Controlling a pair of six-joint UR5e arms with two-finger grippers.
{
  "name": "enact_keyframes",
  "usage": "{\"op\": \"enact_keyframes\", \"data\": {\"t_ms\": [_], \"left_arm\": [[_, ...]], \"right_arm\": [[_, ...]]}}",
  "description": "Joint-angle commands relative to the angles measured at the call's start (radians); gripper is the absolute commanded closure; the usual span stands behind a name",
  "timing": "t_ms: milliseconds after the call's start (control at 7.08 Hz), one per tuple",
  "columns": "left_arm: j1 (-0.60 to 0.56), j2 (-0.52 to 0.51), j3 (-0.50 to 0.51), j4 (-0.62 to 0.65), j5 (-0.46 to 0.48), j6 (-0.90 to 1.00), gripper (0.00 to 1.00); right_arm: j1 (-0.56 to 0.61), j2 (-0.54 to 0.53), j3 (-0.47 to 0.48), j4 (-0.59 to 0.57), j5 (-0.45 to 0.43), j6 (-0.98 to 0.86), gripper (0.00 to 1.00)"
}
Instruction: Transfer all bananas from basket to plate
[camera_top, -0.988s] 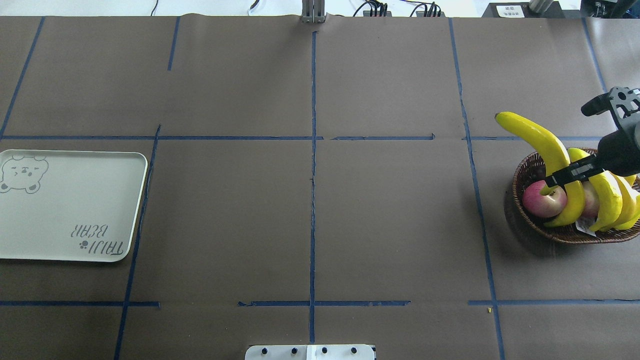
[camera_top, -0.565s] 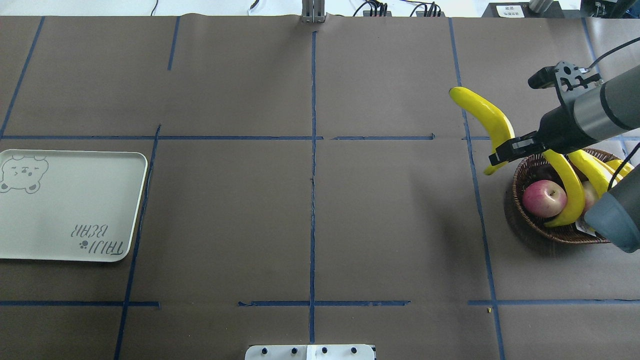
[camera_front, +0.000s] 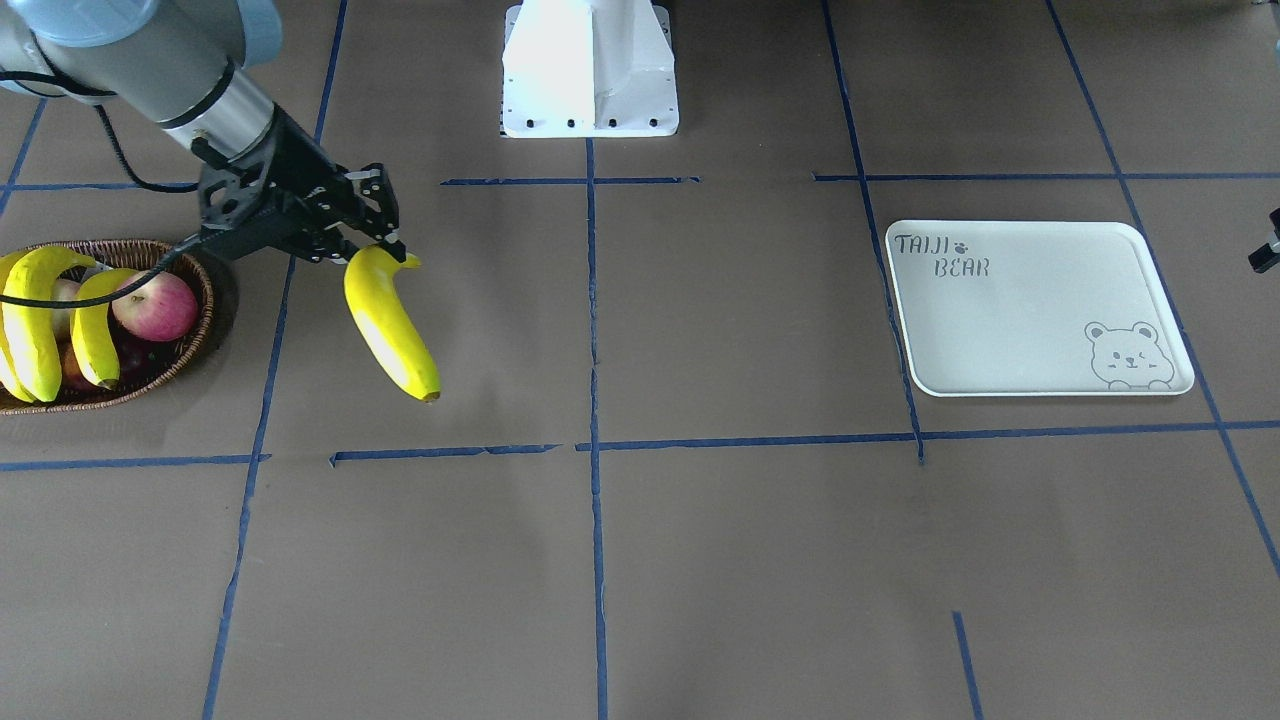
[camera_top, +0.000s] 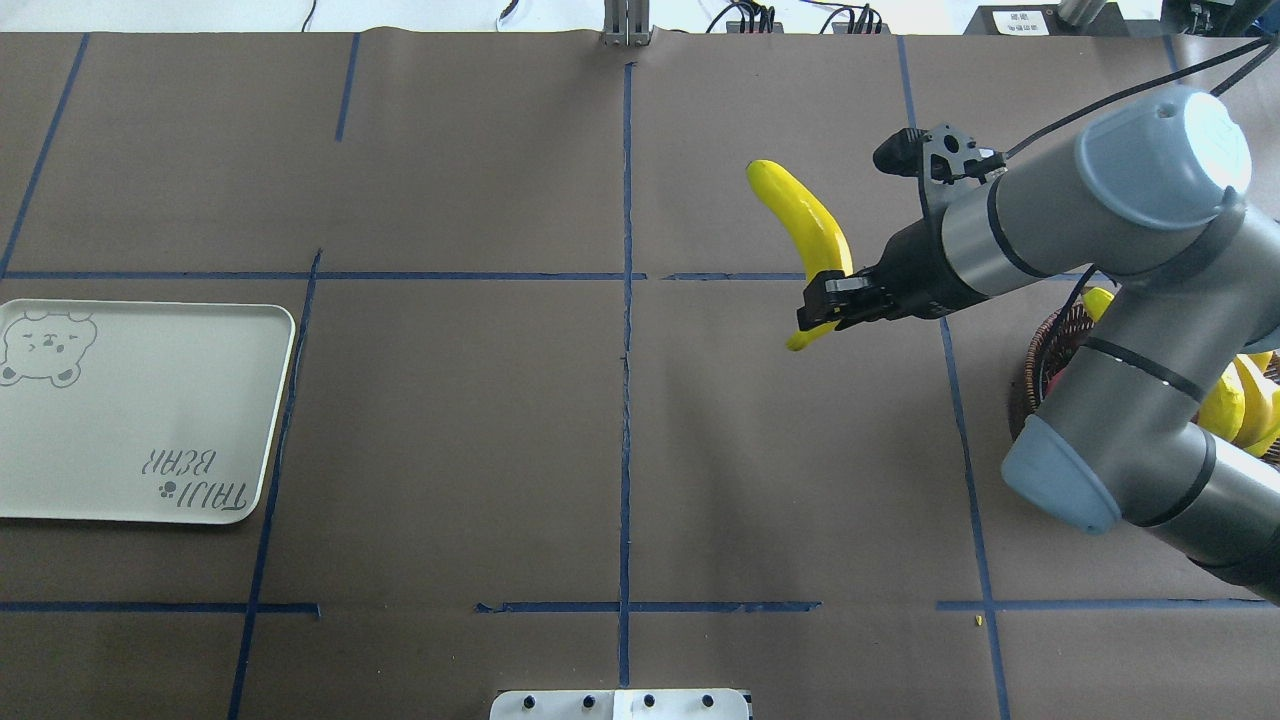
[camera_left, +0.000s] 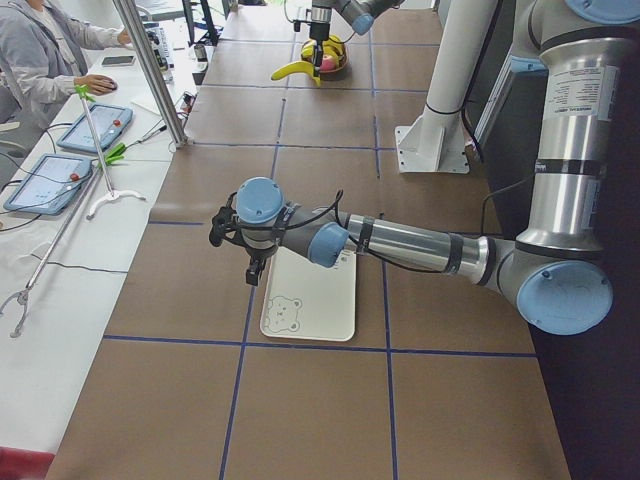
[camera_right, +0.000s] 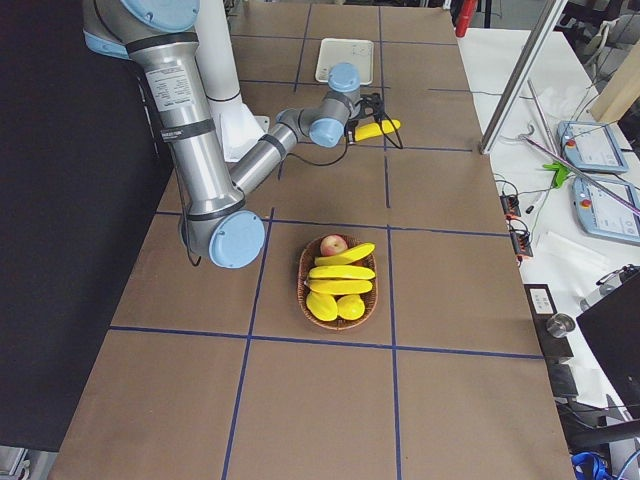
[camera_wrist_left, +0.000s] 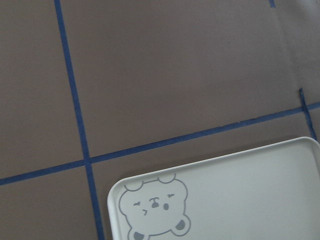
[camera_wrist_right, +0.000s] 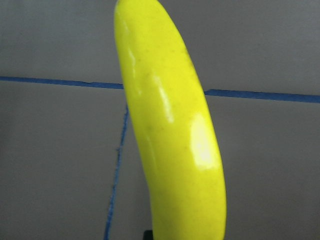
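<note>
Reaching my right arm (camera_top: 1050, 230) out over the table (camera_top: 450, 450), right pincer (camera_top: 824, 302) clamped on one banana (camera_top: 800, 222) near its stem, aloft beside the basket (camera_front: 205, 310), well apart from the plate (camera_front: 1000, 330) | left pincer (camera_left: 254, 270) above plate's bear end, empty, open or closed unreadable | basket: more bananas (camera_front: 30, 320), apple (camera_front: 155, 305)

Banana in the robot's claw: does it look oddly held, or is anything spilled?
Nothing is spilled. The banana is pinched near one end by the right gripper, so most of it sticks out unsupported.

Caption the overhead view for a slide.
Right gripper holds one banana aloft, between basket and plate.
</note>
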Motion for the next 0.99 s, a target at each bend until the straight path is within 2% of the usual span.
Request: {"op": "enact_keyframes", "data": {"t_ms": [0, 282, 424, 565, 847], "left_arm": [[0.153, -0.021, -0.038, -0.223, 0.016, -0.434, 0.00], [0.340, -0.083, -0.131, -0.249, 0.207, -0.769, 0.00], [0.426, -0.151, -0.141, -0.249, 0.248, -0.910, 0.00], [0.486, -0.236, -0.140, -0.252, 0.249, -1.072, 0.00], [0.551, -0.408, -0.138, -0.246, 0.294, -1.357, 0.00]], "right_arm": [[-0.088, 0.074, -0.004, 0.000, -0.105, 0.099, 1.00], [-0.139, 0.115, -0.010, -0.003, -0.170, 0.148, 1.00], [-0.157, 0.155, -0.035, -0.002, -0.184, 0.174, 1.00], [-0.177, 0.196, -0.064, 0.000, -0.210, 0.198, 1.00], [-0.203, 0.253, -0.093, -0.012, -0.256, 0.244, 1.00]]}}
